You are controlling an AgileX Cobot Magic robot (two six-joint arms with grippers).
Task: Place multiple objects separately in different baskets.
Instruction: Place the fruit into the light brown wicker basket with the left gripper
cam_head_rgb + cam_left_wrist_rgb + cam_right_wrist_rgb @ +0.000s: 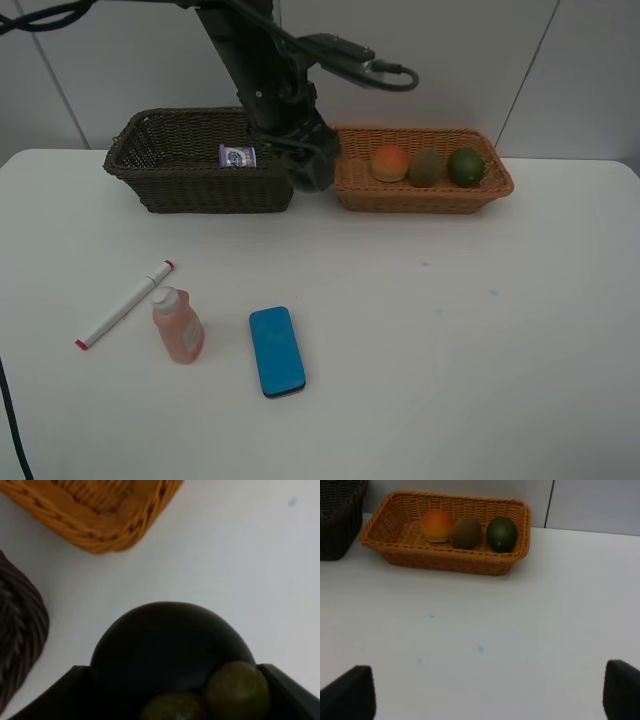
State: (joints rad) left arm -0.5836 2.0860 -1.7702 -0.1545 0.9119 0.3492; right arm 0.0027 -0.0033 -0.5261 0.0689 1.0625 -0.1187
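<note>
My left gripper point(311, 168) hangs over the gap between the two baskets, shut on the dark mangosteen point(170, 645), which fills the lower middle of the left wrist view. The dark brown basket point(150, 190) holds the purple-lidded tub point(238, 156). In the light orange basket point(420, 200) lie the orange-red fruit point(390, 162), the brown kiwi point(426, 167) and the green fruit point(465, 166). On the table in front lie the white marker point(125, 304), the pink bottle point(177, 325) and the flat blue block point(276, 350). My right gripper point(487, 692) is open, out of the high view.
The white table point(450, 330) runs wide to the right and front. A grey wall stands behind the baskets. The left arm point(262, 60) reaches down from the back with a cable looped beside it.
</note>
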